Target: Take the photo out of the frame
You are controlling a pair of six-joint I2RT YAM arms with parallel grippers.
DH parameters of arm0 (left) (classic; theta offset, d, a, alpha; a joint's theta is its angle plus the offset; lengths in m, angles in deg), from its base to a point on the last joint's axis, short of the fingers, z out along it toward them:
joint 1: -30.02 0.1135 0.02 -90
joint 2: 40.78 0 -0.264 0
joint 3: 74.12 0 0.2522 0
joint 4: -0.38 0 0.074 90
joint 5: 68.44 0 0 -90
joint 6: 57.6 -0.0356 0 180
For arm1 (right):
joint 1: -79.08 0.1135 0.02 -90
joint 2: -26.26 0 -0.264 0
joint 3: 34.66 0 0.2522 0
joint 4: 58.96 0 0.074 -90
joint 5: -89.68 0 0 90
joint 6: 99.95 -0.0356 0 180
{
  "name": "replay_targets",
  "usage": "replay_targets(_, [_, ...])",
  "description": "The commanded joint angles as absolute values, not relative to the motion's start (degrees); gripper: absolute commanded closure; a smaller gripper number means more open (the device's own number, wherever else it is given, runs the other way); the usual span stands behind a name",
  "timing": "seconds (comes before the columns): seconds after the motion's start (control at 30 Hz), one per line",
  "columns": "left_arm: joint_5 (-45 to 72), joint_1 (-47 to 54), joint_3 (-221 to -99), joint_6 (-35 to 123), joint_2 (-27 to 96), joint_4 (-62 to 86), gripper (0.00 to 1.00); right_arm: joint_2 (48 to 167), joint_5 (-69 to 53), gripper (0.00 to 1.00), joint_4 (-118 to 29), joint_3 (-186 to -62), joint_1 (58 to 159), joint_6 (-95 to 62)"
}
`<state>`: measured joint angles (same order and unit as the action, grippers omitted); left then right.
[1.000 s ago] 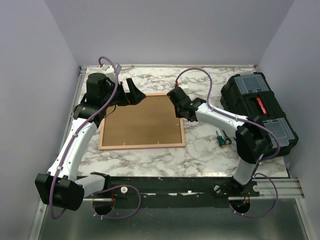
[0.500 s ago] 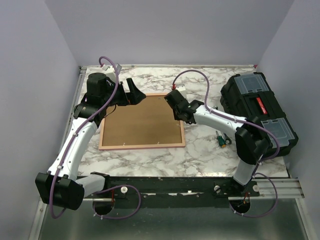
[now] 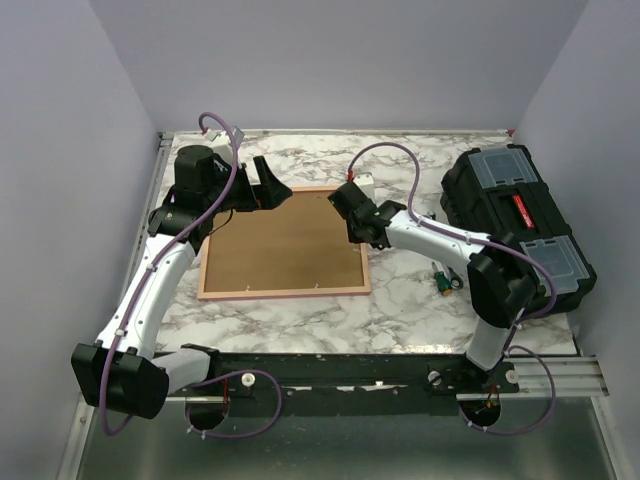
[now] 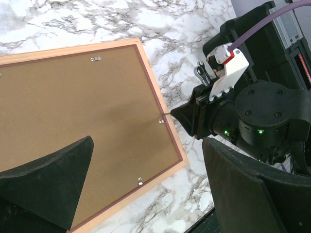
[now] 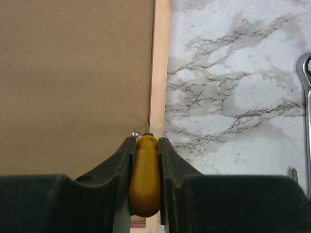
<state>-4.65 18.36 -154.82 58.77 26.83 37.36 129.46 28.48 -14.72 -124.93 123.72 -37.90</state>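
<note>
Right tool (image 5: 146, 144), screwdriver (image 5: 144, 187) at frame (image 5: 159, 68) edge

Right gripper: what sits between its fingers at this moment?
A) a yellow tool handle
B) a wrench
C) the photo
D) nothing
A: in the right wrist view the right gripper is shut on a yellow tool handle, with the tool's thin tip at a small clip on the edge of the frame.
</note>
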Motion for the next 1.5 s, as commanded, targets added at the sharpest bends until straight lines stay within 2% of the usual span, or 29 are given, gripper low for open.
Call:
replay_targets(0.0, [-6.0, 18.7, -154.2, 58.5, 27.2, 36.3, 0.02, 128.9, 26.1, 0.99, -9.3, -124.1, 124.1, -40.7])
replay_targets(0.43, [-6.3, 18.7, -154.3, 58.6, 27.5, 36.3, 0.02, 124.4, 20.9, 0.99, -10.4, -121.5, 124.7, -41.8])
replay_targets(0.67, [-6.4, 18.7, -154.2, 58.6, 27.5, 36.3, 0.02, 121.1, 17.7, 0.99, -16.2, -119.7, 124.7, -38.9])
replay_targets(1.03, [-6.6, 18.7, -154.1, 58.7, 27.9, 36.2, 0.02, 125.0, 28.5, 0.99, -14.6, -123.8, 124.6, -36.2])
replay_targets(1.47, [-6.9, 18.7, -154.1, 58.7, 28.2, 36.2, 0.02, 126.5, 27.3, 0.99, -18.1, -121.9, 124.6, -34.6])
